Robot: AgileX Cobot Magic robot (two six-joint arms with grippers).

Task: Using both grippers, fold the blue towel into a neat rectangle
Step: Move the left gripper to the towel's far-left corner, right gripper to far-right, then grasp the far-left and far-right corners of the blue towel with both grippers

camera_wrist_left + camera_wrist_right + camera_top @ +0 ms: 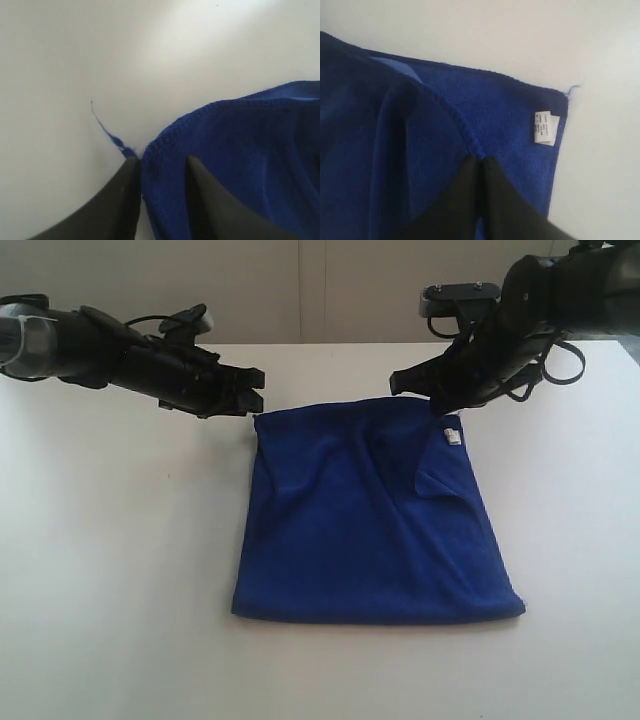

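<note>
from where i stand, the blue towel (pixel 370 530) lies in the middle of the white table (pixel 120 570), doubled over, with its far edge up by both grippers. the left gripper (pixel 252 390) sits right at the far left corner, and its jaws stand a little apart. the left arm (pixel 110 355) reaches in low from the side, nearly flat over the table. the right gripper (pixel 445 402) is over the far right corner, just beside the white tag (pixel 452 435), and the right arm (pixel 560 290) comes down steeply from high up. a flap (pixel 430 475) near that corner is curled over, and i think the job now is to grip the far left corner too, keep the right hold, and then lift the top layer to fold it. in the left wrist view, the left gripper (pixel 162 159) is partly wide, and the towel corner lies loose between its fingers (pixel 122 200). a thin blue thread (pixel 107 131) trails out on the table. this gripper should close on the corner, so it does not stay loose. in the right wrist view, the right gripper (pixel 480 161) is pinched tight. the hem (pixel 450 117) of the top layer runs right into its tips, so it looks to be holding the cloth. it should stay shut and hold that hem still while the left gripper takes its corner.
</note>
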